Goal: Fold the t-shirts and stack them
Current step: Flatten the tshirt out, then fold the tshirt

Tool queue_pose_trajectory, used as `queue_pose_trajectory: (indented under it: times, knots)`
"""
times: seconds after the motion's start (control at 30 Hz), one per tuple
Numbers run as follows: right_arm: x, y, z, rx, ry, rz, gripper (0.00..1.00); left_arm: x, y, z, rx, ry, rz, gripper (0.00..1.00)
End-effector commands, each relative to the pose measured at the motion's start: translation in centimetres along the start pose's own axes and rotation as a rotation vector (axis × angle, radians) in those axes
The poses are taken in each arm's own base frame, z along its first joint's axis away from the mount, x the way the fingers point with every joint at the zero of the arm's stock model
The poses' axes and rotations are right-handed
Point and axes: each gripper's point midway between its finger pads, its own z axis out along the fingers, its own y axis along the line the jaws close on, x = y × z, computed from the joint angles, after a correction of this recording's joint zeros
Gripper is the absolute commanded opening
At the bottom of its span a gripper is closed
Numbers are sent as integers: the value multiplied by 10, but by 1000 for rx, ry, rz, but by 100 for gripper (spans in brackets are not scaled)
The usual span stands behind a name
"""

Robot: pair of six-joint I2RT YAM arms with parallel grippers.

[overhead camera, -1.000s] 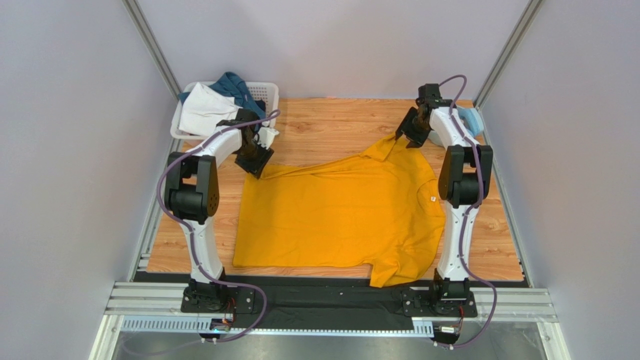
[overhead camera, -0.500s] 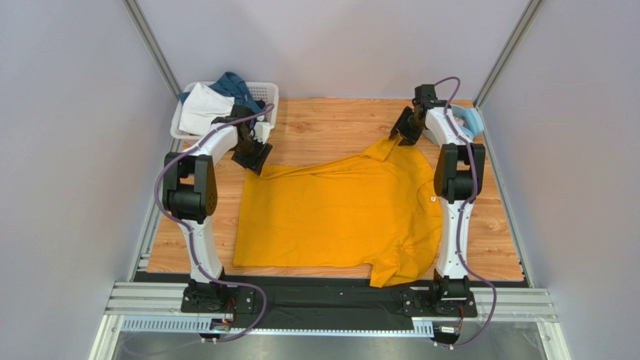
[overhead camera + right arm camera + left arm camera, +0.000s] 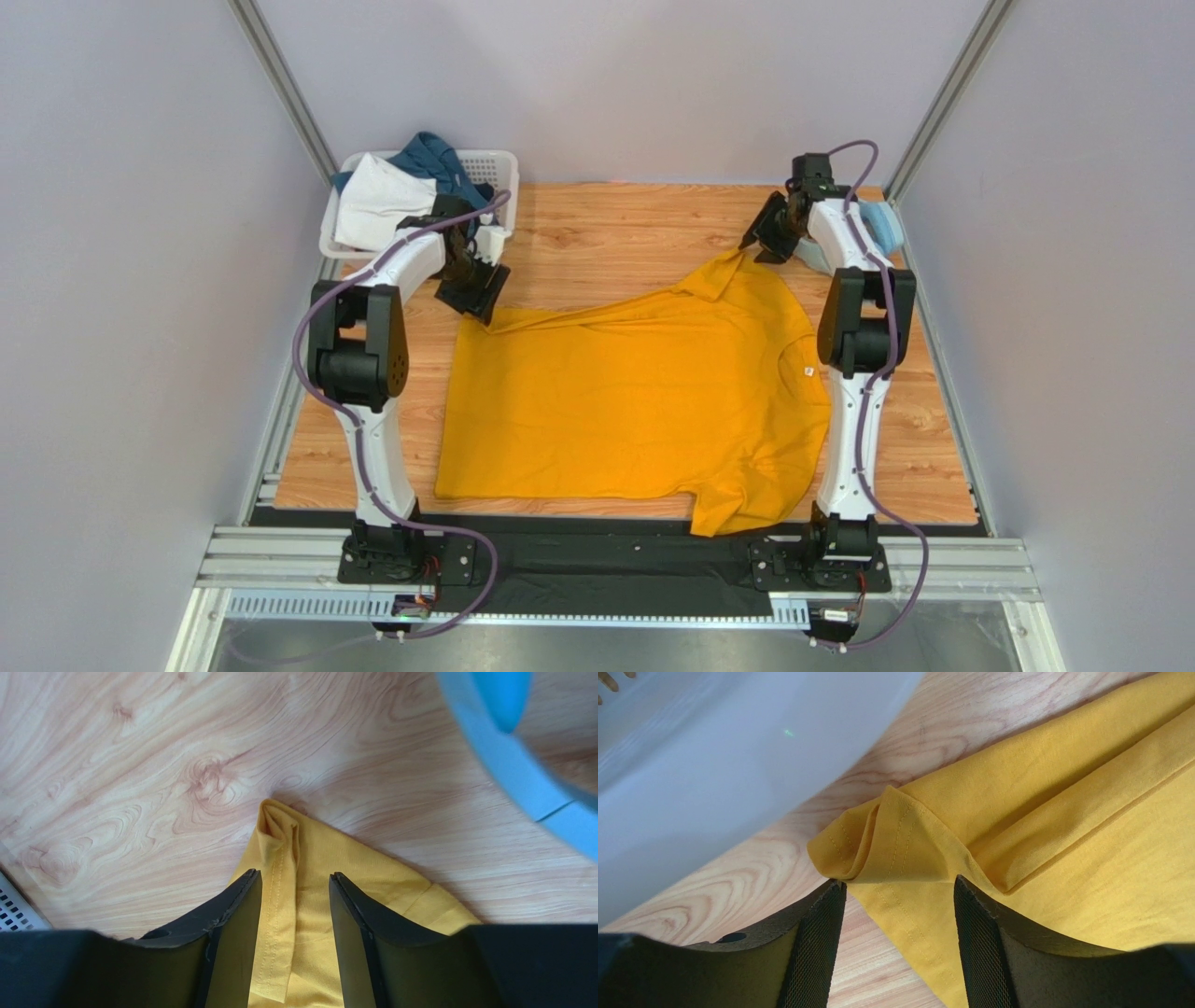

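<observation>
A large mustard-yellow t-shirt lies spread on the wooden table. My left gripper is at its far left corner. In the left wrist view that folded corner lies on the wood between the open jaws of the left gripper, not pinched. My right gripper is at the tip of the far sleeve. In the right wrist view the sleeve runs between the open jaws of the right gripper. A white garment and a teal-blue one lie in the basket.
The white lattice basket stands at the far left corner, close to my left gripper, and shows as a blurred white wall in the left wrist view. Light-blue headphones lie at the far right, beside my right gripper.
My right gripper has shifted slightly toward the far side over the sleeve tip. My left gripper has edged a little toward the basket. The yellow shirt has not moved.
</observation>
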Motion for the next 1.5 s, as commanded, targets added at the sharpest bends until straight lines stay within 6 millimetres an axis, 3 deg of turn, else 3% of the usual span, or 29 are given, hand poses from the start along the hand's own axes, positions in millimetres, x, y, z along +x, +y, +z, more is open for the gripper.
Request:
queue_pose_trajectory:
  times: [0.0,0.17,0.33,0.5,0.8,1.07,1.33,1.47]
  knots:
    - [-27,10,-5,-62,-64,-2,45,-9,5,3,3,-18,-39,65]
    - [-26,12,0,-82,-56,12,44,-18,9,-4,-7,-47,-46,65]
    - [-16,18,12,-125,-15,31,43,-11,11,0,-10,-30,-52,64]
    - [-17,23,11,-133,-21,23,42,-4,12,3,-11,-19,-56,64]
    - [-14,35,11,-170,-13,12,38,-1,18,7,-29,-7,-44,49]
    - [-9,34,17,-173,4,9,34,0,18,11,-27,-1,-42,45]
    - [-8,34,19,-170,4,2,18,0,19,12,-26,-2,-43,42]
    - [-9,34,16,-168,1,-1,6,0,19,12,-24,-2,-43,32]
